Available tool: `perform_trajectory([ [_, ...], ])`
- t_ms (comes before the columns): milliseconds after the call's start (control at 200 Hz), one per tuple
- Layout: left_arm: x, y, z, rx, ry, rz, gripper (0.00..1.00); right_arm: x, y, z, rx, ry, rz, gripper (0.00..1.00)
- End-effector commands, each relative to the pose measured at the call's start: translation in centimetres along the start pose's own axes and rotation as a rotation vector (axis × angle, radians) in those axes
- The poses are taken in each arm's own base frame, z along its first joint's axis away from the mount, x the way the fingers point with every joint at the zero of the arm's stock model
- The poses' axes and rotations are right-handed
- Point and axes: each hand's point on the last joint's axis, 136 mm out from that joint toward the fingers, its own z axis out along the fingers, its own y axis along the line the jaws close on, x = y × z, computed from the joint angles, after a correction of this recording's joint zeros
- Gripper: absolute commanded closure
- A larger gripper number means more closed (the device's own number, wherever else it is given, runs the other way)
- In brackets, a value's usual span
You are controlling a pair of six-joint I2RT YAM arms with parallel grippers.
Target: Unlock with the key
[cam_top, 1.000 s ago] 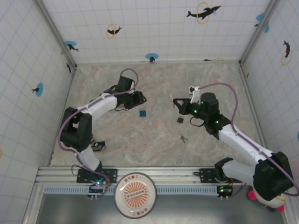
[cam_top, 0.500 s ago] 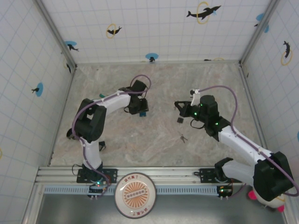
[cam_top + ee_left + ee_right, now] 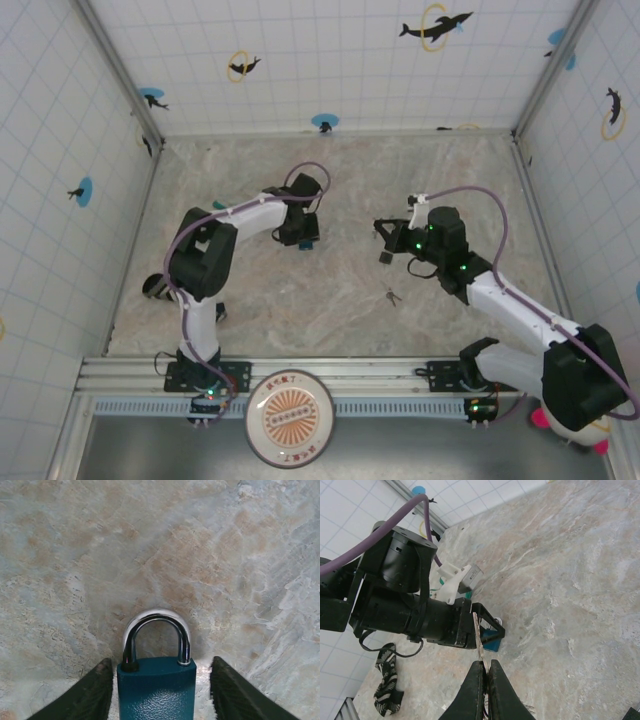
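Near the middle of the table, padlock (image 3: 156,690): it has a blue body and lies flat on the marble-pattern table (image 3: 340,180). Its silver shackle (image 3: 156,617) is closed and points to the top of the left wrist view.
Left gripper (image 3: 304,238): it is low over the padlock, with one black finger on each side of the blue body.
Left jaws: they are released and stand apart around the padlock. In the left wrist view the finger (image 3: 90,690) on the left of the picture is just beside the body. The other finger is a little apart from it, with bare table between.
Right gripper (image 3: 486,667): it is above the table, to the right of the padlock and apart from it, and it points toward the left gripper.
Right jaws: they are clenched and grasp the key (image 3: 478,630). The thin blade of the key stands out past the fingertips.
Key against padlock: in the right wrist view the blade crosses in front of the black left gripper. A blue corner of the padlock shows just beside the blade, lower down. I cannot tell how far the blade is from the lock.
Small dark object (image 3: 385,257): it lies on the table close under the right gripper.
Loose keys (image 3: 392,296): they lie on the table nearer to the arm bases, apart from both grippers.
Patterned black strap (image 3: 387,677): it lies on the table behind the left arm.
Round plate (image 3: 290,417): it is white with an orange pattern and sits below the rail, between the two arm bases.
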Motion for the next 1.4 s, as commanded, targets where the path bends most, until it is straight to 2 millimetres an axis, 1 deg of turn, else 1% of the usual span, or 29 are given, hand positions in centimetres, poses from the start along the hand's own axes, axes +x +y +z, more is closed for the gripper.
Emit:
perform_trajectory([
  [0, 0.7, 1.0, 0.8, -0.066, 0.033, 0.018, 0.52, 0.2, -0.6, 0.1, 0.006, -0.022, 0.004, 1.00],
  [40, 0.9, 1.2, 1.0, -0.077, 0.038, 0.025, 0.55, 0.3, -0.7, 0.1, 0.006, -0.023, 0.007, 1.00],
  [125, 1.4, 1.7, 1.3, -0.116, 0.054, 0.034, 0.58, 0.3, -0.7, 0.2, 0.002, -0.026, 0.010, 1.00],
  [255, 2.0, 1.8, 1.3, -0.164, 0.058, 0.065, 0.57, 0.6, -1.0, 0.3, 0.005, -0.023, 0.018, 1.00],
  [435, 2.7, 2.3, 1.6, -0.202, 0.080, 0.053, 0.57, 1.0, -1.3, 0.5, -0.001, -0.026, 0.031, 1.00],
  [555, 2.7, 2.0, 0.9, -0.199, 0.072, 0.047, 0.54, 1.3, -1.5, 0.5, -0.001, -0.023, 0.038, 1.00],
  [656, 2.4, 1.8, 0.0, -0.183, 0.051, 0.041, 0.53, 1.5, -1.7, 0.5, 0.002, -0.024, 0.043, 1.00],
  [741, 2.4, 1.5, -0.2, -0.172, 0.051, 0.046, 0.53, 1.6, -1.7, 0.5, 0.001, -0.026, 0.044, 1.00],
  [806, 2.6, 1.7, 0.2, -0.177, 0.064, 0.049, 0.56, 1.5, -1.7, 0.6, -0.002, -0.029, 0.046, 1.00],
  [866, 3.0, 1.8, 0.9, -0.180, 0.081, 0.052, 0.63, 1.5, -1.8, 0.6, -0.001, -0.030, 0.047, 1.00],
  [961, 3.8, 1.9, 1.9, -0.167, 0.110, 0.047, 0.71, 1.5, -1.8, 0.6, 0.001, -0.030, 0.049, 1.00],
  [1091, 4.0, 1.5, 2.2, -0.131, 0.107, 0.036, 0.78, 1.9, -2.3, 0.6, 0.025, -0.022, 0.044, 1.00],
  [1201, 3.2, 0.7, 1.2, -0.094, 0.059, 0.006, 0.81, 2.8, -2.6, 0.9, 0.061, 0.006, -0.001, 1.00],
  [1286, 1.8, -0.3, -0.4, -0.052, -0.010, -0.027, 0.84, 3.3, -3.1, 1.1, 0.109, -0.003, -0.052, 1.00],
  [1396, -0.2, -1.6, -3.0, 0.006, -0.097, -0.072, 0.84, 3.3, -2.7, 1.2, 0.105, -0.047, -0.077, 1.00],
])
